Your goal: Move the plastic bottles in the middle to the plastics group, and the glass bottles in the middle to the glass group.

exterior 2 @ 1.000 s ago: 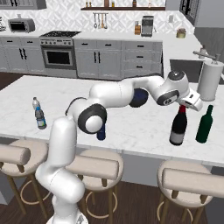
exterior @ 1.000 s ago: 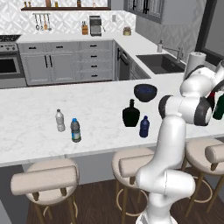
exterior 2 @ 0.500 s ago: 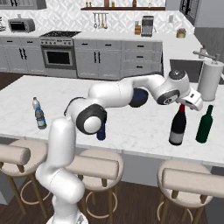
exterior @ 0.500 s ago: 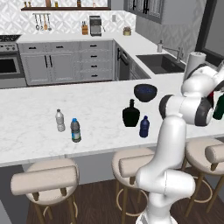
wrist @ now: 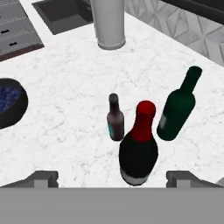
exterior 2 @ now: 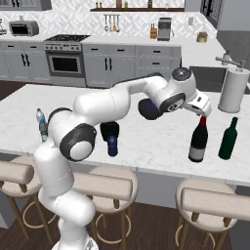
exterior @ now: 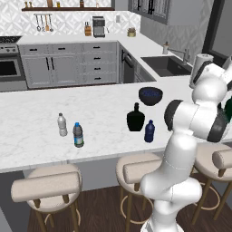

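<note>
My two-finger gripper (wrist: 112,178) hung with its jaws spread wide and gripping nothing, one dark tip on either side of the tall dark wine bottle with the red top (wrist: 138,151), which stood upright on its own on the white marbled counter (wrist: 70,127) at the right end of the island. Just beside it stood the slim dark brown bottle with a teal label (wrist: 115,118) and the tall dark green glass bottle (wrist: 178,106), all three close together but apart. Beyond them rose the white paper-towel roll (wrist: 108,22), near the dark sink basin (wrist: 70,15). The round dark blue bowl (exterior: 150,95) sat farther along the counter, and in the middle stood the squat, bulbous black bottle with a narrow neck (exterior: 135,118) with the small stubby dark blue bottle (exterior: 149,131) just beside it. Well to the left stood the clear white-capped water bottle (exterior: 62,125) and the clear bottle with blue cap and label (exterior: 78,135). Padded round stools (exterior: 46,186) lined the near side. Grey cabinets (exterior: 68,65), a steel oven (exterior 2: 67,63) and a patterned backsplash ran along the far wall.
</note>
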